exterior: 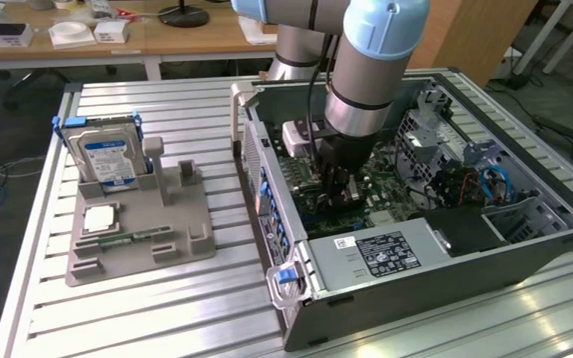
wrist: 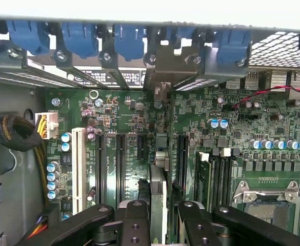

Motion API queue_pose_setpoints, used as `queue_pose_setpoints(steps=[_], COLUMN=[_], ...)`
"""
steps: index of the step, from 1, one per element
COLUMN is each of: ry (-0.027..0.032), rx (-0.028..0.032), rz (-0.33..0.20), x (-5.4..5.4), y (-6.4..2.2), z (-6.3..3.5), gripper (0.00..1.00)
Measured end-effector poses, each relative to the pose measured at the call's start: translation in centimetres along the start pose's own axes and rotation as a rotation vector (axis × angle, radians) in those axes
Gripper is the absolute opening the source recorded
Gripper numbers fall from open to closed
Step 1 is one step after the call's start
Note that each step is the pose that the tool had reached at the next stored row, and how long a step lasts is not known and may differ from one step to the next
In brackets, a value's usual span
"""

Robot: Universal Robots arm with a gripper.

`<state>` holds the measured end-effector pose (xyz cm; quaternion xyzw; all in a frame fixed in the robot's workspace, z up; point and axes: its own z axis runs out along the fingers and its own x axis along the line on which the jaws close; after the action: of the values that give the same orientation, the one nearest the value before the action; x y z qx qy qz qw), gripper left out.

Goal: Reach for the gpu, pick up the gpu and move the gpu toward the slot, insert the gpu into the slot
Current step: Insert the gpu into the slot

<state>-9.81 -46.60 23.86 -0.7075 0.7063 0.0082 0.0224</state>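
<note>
In the wrist view my gripper (wrist: 160,218) is shut on the gpu (wrist: 160,177), a thin dark card seen edge-on and standing upright over the green motherboard (wrist: 139,115). Its metal end bracket (wrist: 173,64) rests against the case's rear wall under the blue clips. The card lies in line with the black expansion connectors (wrist: 120,169) beside it. The slot under it is hidden by the card's own edge. In the exterior view the gripper (exterior: 339,192) reaches straight down into the open computer case (exterior: 426,291), close to the board.
A white connector (wrist: 79,169), a processor socket (wrist: 265,202) and a black cable bundle (wrist: 14,132) surround the card. Outside the case, a grey holder (exterior: 142,239) carries a blue-labelled hard drive (exterior: 107,153) and a silver chip (exterior: 99,218). The case walls hem in the arm.
</note>
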Motion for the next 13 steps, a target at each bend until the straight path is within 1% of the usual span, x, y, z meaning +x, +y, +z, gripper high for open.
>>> queue_pose_setpoints(steps=[9, 13], ry=[0.0004, 0.001], rx=[-0.0002, -0.0001], rz=[0.0, 0.0], x=[0.0, 0.02], y=[0.0, 0.0], z=[0.0, 0.29], gripper=[0.26, 0.26])
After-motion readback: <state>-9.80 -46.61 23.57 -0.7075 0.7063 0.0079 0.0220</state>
